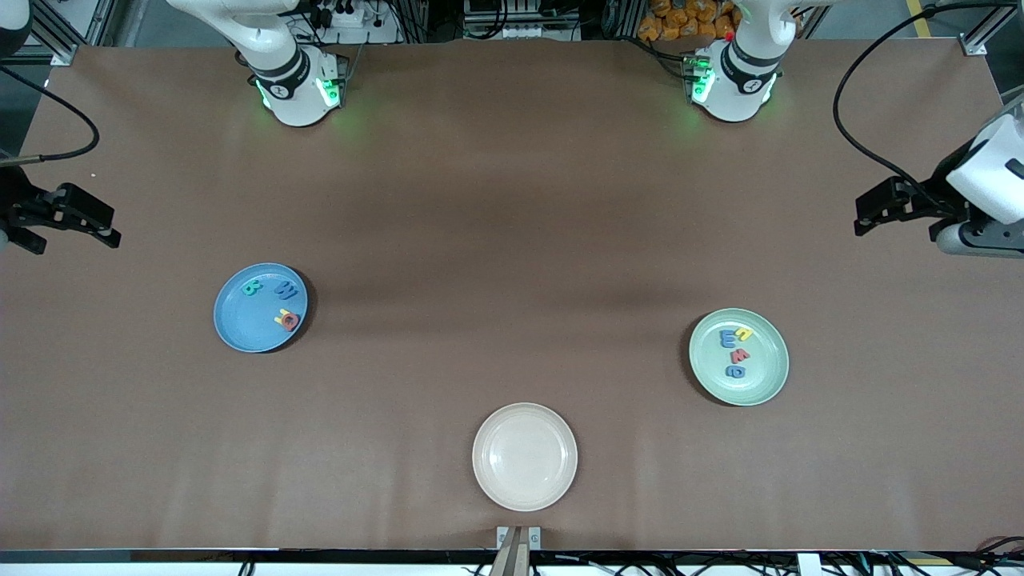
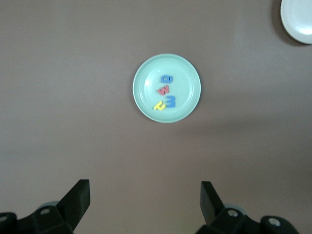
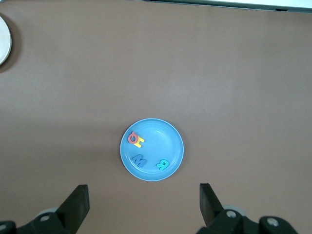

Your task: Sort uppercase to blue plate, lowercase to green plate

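Nearest the camera an empty cream plate [image 1: 524, 456] sits, farther back lowercase [image 1: 738, 353] fill the green plate [image 1: 768, 384] and uppercase [image 1: 272, 302] the blue plate [image 1: 240, 328], both grippers, left gripper [image 1: 876, 210] and right gripper [image 1: 84, 220], hover at the surface ends with fingers spread, so only a needless reach could scatter letters.

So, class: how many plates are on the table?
3. The blue plate lies toward the right arm's end, the green plate toward the left arm's end, and the cream plate between them, nearest the front camera. None looks hidden.
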### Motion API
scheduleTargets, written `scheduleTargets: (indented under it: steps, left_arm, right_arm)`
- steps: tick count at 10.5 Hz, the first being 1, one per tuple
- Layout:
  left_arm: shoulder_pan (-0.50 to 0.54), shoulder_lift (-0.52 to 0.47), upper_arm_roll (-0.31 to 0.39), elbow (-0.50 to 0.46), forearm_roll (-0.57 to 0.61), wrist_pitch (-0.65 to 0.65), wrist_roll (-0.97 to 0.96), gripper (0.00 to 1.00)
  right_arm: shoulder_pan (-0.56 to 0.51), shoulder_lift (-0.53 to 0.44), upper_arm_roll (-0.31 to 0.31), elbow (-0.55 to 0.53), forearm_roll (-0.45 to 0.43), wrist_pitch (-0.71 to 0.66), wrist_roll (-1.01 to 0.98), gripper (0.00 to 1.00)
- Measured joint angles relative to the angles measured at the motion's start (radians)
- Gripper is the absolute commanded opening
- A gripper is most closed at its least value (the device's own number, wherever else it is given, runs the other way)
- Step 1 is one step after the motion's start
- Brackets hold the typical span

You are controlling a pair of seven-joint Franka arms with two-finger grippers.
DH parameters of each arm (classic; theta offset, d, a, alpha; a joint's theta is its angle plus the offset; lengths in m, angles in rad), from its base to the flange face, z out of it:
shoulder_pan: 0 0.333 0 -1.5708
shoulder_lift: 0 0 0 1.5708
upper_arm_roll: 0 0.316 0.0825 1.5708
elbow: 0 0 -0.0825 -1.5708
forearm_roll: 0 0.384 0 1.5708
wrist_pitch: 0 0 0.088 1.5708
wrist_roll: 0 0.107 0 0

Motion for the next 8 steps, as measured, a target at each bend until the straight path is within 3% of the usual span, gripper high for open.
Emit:
scheduleTargets:
  steps: [8]
  left_arm:
    - [-0.002,-0.046,0.0,-0.056,-0.004,-0.009,0.0,1.0]
  right_arm:
    - [-0.001,0.0,0.0,-0.002,0.0,0.0,0.0,1.0]
